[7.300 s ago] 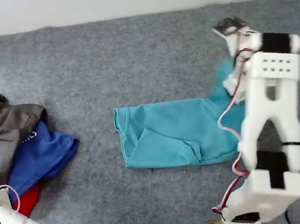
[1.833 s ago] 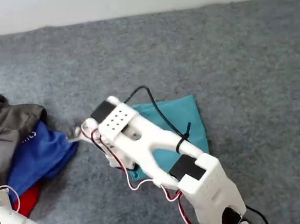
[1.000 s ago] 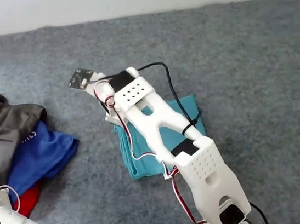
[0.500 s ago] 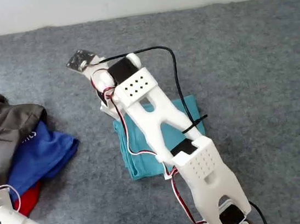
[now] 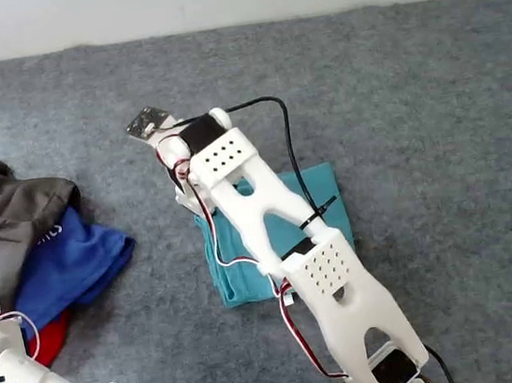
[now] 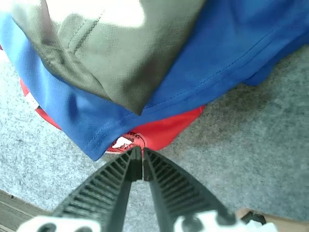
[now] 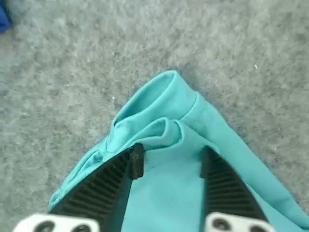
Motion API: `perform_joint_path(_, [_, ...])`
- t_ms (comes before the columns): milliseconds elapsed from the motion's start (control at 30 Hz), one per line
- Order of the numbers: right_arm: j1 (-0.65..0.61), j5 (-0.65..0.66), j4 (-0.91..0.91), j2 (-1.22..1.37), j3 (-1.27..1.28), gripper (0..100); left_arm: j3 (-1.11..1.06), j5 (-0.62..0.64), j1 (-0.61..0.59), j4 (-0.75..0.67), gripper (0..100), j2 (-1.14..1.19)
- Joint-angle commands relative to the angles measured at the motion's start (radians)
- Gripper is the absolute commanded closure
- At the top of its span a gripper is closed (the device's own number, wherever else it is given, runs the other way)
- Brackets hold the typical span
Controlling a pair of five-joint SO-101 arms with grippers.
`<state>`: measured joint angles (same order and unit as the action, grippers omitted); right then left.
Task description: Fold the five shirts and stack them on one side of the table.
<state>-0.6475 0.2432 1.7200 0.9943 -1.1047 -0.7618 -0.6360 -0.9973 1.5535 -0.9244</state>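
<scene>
Item 1. Teal knit shirt [image 5: 326, 203], folded into a squarish packet at mid-table on the grey felt-like table cover [image 5: 431, 83]. I cannot name a long axis with confidence. The corner that faces the pile bunches up in a loose roll of collar.

Item 2. Right gripper [image 7: 171, 163], directly above that bunched corner, jaws spread either side of the roll and gripping nothing. I cannot tell whether the tips touch the cloth. The right arm lies across the packet, so it is the nearer arm by far.

Item 3. Left gripper [image 6: 143, 158], fingers pressed together on nothing, above bare table at the near edge of the pile, just short of the red shirt.

Item 4. Pile at the left side of the table, loose rather than folded: grey shirt [image 5: 4, 210] on top, blue shirt [image 5: 69, 263] under it, red shirt [image 5: 45, 338] lowest. No container present. I count four shirts.

Judgement: the teal packet lies well apart from the pile, so the coming move depends on a grip at this pile-side corner.
</scene>
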Motion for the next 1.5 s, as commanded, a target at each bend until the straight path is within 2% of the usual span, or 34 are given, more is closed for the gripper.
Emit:
perform_joint_path(0, [0.005,0.012,-0.013,0.005,-0.074,94.0,0.004,-0.002,0.008,-0.006,98,-0.005])
perform_joint_path(67, [0.005,0.066,-0.002,0.019,-0.103,99.0,0.002,-0.002,0.008,-0.006,98,-0.005])
perform_joint_path(267, [0.025,0.138,0.005,0.018,-0.155,98.7,-0.041,-0.002,0.006,-0.006,98,-0.005])
perform_joint_path(533, [0.062,0.204,0.044,0.027,-0.345,98.7,-0.044,-0.002,0.008,-0.012,98,-0.005])
perform_joint_path(733, [0.038,0.212,0.012,0.050,-0.316,98.3,-0.044,-0.002,0.008,-0.012,98,-0.005])
perform_joint_path(800, [0.030,0.212,0.028,0.056,-0.311,94.9,-0.044,-0.002,0.008,-0.012,98,-0.005])
perform_joint_path(867, [0.021,0.203,0.061,0.048,-0.316,86.4,-0.044,-0.002,0.008,-0.012,98,-0.005])
perform_joint_path(933, [0.019,0.132,0.076,0.027,-0.318,79.0,-0.044,-0.002,0.008,-0.012,98,-0.005])
perform_joint_path(1033, [0.021,0.084,0.077,-0.056,-0.307,76.8,-0.042,-0.002,0.008,-0.012,98,-0.005])
perform_joint_path(1167, [0.021,0.089,0.079,-0.199,-0.178,80.2,-0.042,-0.002,0.008,-0.012,98,-0.005])
perform_joint_path(1333, [0.016,0.110,0.077,-0.443,0.224,99.6,-0.042,-0.002,0.008,-0.012,98,-0.005])
perform_joint_path(1467, [0.015,0.146,0.076,-0.598,0.543,99.1,-0.042,-0.002,0.009,-0.012,98,-0.005])
